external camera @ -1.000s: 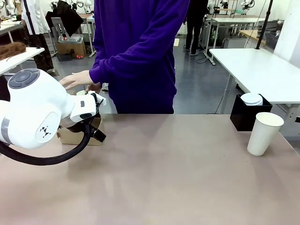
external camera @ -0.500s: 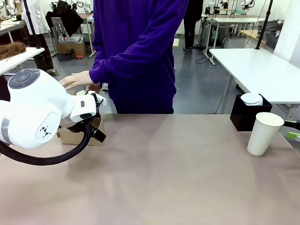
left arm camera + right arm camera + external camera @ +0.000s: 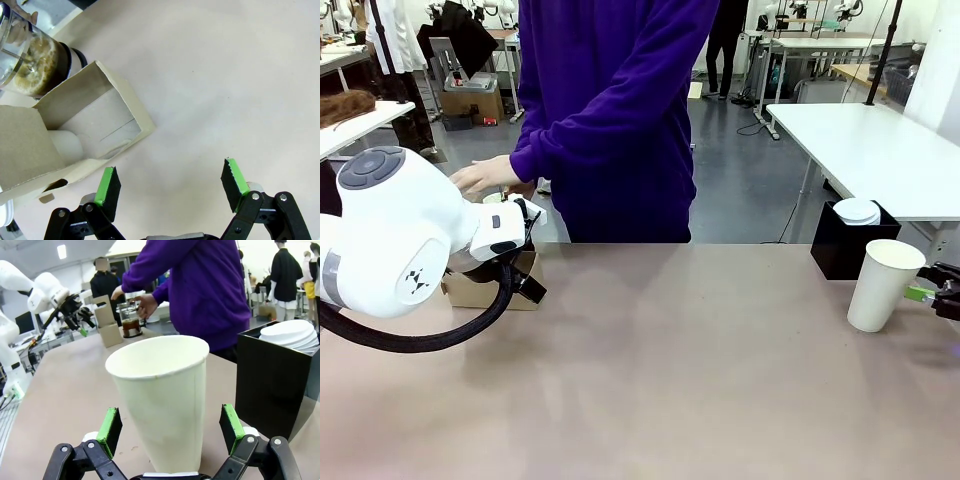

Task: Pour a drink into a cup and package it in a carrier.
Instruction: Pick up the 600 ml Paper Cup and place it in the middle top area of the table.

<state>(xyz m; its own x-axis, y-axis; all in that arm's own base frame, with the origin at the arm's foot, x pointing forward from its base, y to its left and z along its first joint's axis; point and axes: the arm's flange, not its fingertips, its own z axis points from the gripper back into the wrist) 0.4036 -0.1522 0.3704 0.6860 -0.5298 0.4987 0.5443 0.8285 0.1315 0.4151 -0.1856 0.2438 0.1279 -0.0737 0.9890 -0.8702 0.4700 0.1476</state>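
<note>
Tan table holds one cup, one carrier, one jug

the carrier is matt cardboard, the jug glossy clear glass, the cup smooth white paper.

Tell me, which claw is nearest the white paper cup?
The right claw: open, aimed at the cup just ahead; the left claw hangs open by the cardboard carrier.

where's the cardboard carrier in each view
front view: carrier at left, mostly behind the left arm.
left wrist view: carrier in left half, above the left hand.
right wrist view: carrier far off, upper left.
shared landmark: glass jug beside it in both wrist views.
</note>
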